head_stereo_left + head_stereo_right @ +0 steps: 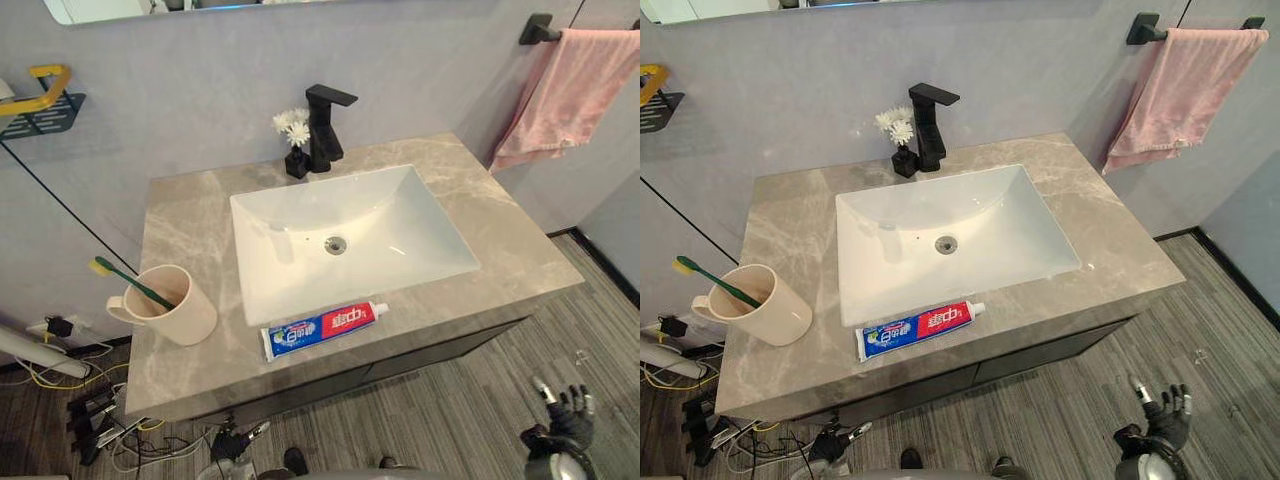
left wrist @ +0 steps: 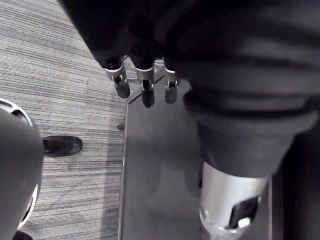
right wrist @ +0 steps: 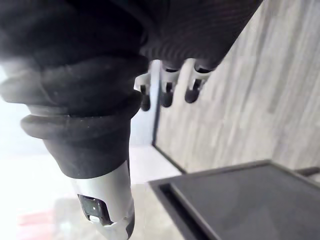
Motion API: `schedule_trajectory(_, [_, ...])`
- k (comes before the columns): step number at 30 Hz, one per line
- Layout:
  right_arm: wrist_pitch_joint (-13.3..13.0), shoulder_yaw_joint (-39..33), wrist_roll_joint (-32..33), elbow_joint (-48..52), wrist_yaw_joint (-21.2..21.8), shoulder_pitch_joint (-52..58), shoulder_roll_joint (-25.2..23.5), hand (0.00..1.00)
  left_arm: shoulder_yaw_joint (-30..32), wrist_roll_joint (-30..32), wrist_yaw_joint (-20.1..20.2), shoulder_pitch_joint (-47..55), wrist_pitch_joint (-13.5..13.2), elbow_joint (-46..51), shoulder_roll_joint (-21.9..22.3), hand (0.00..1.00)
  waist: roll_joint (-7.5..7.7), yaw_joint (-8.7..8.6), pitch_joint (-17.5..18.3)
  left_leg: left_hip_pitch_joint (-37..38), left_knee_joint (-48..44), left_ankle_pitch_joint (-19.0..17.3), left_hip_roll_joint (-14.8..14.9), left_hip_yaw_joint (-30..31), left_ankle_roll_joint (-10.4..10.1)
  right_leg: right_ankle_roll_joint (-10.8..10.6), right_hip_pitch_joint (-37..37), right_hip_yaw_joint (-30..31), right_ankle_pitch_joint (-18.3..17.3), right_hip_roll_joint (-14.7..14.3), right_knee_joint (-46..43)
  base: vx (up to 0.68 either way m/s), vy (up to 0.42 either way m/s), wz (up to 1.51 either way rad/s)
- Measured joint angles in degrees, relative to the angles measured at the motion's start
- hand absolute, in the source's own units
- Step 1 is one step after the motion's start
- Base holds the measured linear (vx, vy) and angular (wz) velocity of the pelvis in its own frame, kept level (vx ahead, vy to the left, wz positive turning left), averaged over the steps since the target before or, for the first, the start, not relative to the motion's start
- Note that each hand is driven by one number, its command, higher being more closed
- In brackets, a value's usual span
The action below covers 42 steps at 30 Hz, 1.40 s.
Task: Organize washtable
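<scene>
Left hand [image 2: 146, 89]: hung low under the counter's [image 1: 500, 235] front edge, fingers straight and loose, holding nothing.
Right hand [image 1: 566, 412]: hung low over the floor, off the counter's right front corner, fingers relaxed and empty.
Tube [image 1: 322, 327]: lay flat on the front strip of the counter, just before the sink [image 1: 300, 270]. It was up and ahead of the left hand, slightly to its right, and up and well to the left of the right hand.
Cup [image 1: 175, 308]: stood on the counter up and ahead of the left hand, to its left, well apart from the right hand. The brush [image 1: 128, 282] leaned in it, head out over the rim.
Tube, handling: judged light and soft, with a slick skin that would dent under a hard squeeze. A thumb-against-fingers pinch across the middle seemed best (lying flat, it offered little edge to get under).
Cup, handling: judged light, rigid and smooth, and easily tipped by a nudge. The body was the surest hold.
Progress: nothing was in either hand, so the tidying looked unstarted.
</scene>
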<state>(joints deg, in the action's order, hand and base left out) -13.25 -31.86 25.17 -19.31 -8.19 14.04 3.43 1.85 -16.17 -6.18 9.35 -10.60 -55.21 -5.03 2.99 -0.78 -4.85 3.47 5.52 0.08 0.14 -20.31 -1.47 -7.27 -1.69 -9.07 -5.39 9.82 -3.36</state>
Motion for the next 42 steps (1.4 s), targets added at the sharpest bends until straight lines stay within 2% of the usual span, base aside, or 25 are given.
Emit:
schedule_trajectory(2, [0.0, -0.3, -1.1, 5.2, -0.6, -0.1, 0.9, 0.0, 0.0, 0.6, 0.0, 0.0, 0.0, 0.0, 0.0, 0.0, -0.09, -0.01, 0.1, -0.1, 0.0, 0.1, 0.0, 0.1, 0.2, 0.0, 0.0, -0.1, 0.0, 0.0, 0.0, 0.01, -0.003, 0.02])
schedule_trajectory(5, [-0.3, -1.1, -4.3, 13.5, -0.5, -0.8, 5.2, 0.0, -0.1, 1.1, 0.4, 0.1, 0.0, 0.0, 0.0, 0.0, -0.15, 0.15, 0.9, -1.2, 0.0, 0.2, -0.1, 0.5, 0.3, 0.0, 0.8, -0.5, 0.0, 0.0, 0.2, 0.05, -0.009, 0.08])
schedule_trajectory(6, [-0.4, -1.3, -7.0, 15.3, -0.6, -2.2, 8.4, 0.0, -0.1, 1.2, 0.9, 0.2, 0.0, 0.1, -0.1, 0.0, -0.09, 0.16, 1.0, -1.4, 0.0, 0.7, -0.2, 0.8, 1.0, -0.1, 0.9, -0.6, 0.1, 0.0, 0.2, 0.08, -0.011, 0.04])
schedule_trajectory(9, [-0.5, -0.3, -12.0, 19.4, -0.4, -6.0, 17.1, 0.0, -0.2, 2.0, 1.3, 0.3, 0.0, 0.1, -0.2, 0.0, -0.06, 0.08, 1.2, -1.8, 0.0, 0.7, -0.2, 1.3, 1.0, -0.2, 0.7, -1.4, 0.1, 0.1, 0.2, 0.07, -0.009, 0.07])
schedule_trajectory(12, [-1.8, 3.7, -14.3, 21.3, 1.1, -10.2, 25.1, 0.0, -1.1, 2.4, 1.9, 0.4, 0.0, 0.1, -0.4, 0.0, 0.02, 0.14, 1.2, -1.8, 0.0, 0.8, -0.2, 2.0, 1.0, -0.2, 0.3, -2.0, 0.1, 0.1, 0.2, 0.04, -0.011, 0.12])
schedule_trajectory(14, [-2.1, 6.5, -14.6, 21.8, 2.6, -12.6, 28.4, 0.0, -1.5, 2.9, 2.5, 0.6, -0.2, 0.5, -0.4, 0.0, 0.02, 0.25, 1.2, -1.8, 0.0, 0.8, -0.2, 2.6, 1.0, -0.2, 0.0, -2.7, 0.1, 0.1, 0.2, 0.02, -0.009, 0.16])
schedule_trajectory(22, [-2.0, 17.3, -16.8, 21.9, 9.1, -17.8, 38.3, 0.0, -1.8, 2.8, 4.1, 1.0, -1.0, 0.6, -0.3, 0.0, 0.15, 0.29, 1.3, -2.6, 0.0, 1.2, -0.7, 4.3, 1.3, -0.5, 0.0, -4.7, 0.4, 0.3, 0.1, 0.0, -0.002, 0.11])
schedule_trajectory(30, [-1.8, 28.0, -16.6, 21.9, 17.4, -22.1, 44.1, 0.0, -1.7, 2.5, 5.4, 0.8, -1.2, 0.6, -0.6, 0.0, 0.77, 0.4, 1.4, -3.9, 0.0, 2.2, -0.8, 6.2, 2.2, -0.3, 0.0, -6.9, 1.2, 0.6, 0.5, -0.02, 0.011, 0.14])
schedule_trajectory(37, [-1.5, 34.9, -15.5, 22.2, 21.5, -23.6, 46.2, 0.0, -1.7, 2.0, 6.2, 0.7, -1.2, 0.3, -1.0, 0.0, 1.31, 0.46, 1.6, -4.9, 0.1, 3.0, -0.9, 7.1, 2.4, -0.3, 0.3, -7.9, 1.2, 0.7, 0.7, -0.02, 0.002, 0.08])
schedule_trajectory(42, [-1.4, 39.2, -13.8, 25.3, 24.8, -23.6, 47.0, 0.0, -1.8, 2.0, 6.3, 0.3, -1.3, 0.1, -1.1, 0.0, 1.48, 1.27, 1.7, -5.7, 0.1, 3.6, -0.7, 7.3, 2.3, 0.0, 1.0, -8.1, 1.5, 0.4, 0.9, 0.0, 0.001, 0.01])
